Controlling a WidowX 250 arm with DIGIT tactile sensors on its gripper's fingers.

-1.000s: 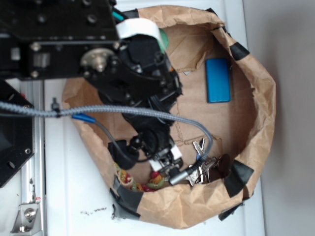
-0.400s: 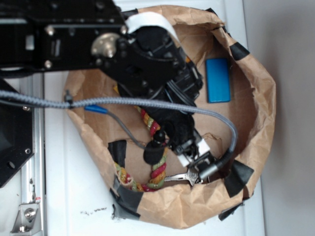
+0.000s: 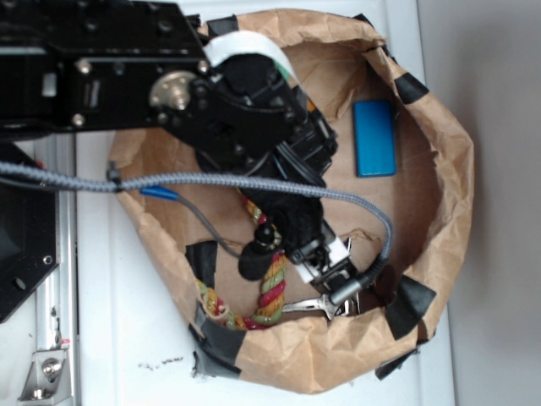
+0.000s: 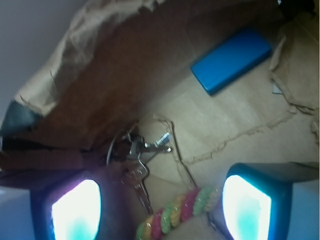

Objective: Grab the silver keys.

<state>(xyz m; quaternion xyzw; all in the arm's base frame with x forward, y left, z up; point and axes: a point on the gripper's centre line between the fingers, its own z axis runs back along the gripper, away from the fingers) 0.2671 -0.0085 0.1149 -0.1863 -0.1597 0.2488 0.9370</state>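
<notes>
The silver keys lie on the brown paper floor by the bag wall, one key pointing toward the camera between my fingers. My gripper is open, with its lit pads wide apart on either side of that key and of the rope's end. In the exterior view the gripper hangs just above the keys, covering most of the bunch; one key sticks out to the left. Nothing is held.
Everything sits inside a crumpled brown paper bag patched with black tape. A multicoloured twisted rope lies left of the keys, its end crossing between my fingers. A blue block lies at the far side. A grey cable loops over the bag.
My arm has shifted a little to the right, uncovering the rope, and the gripper now sits over the keys. In the last half second it eased slightly back left.
</notes>
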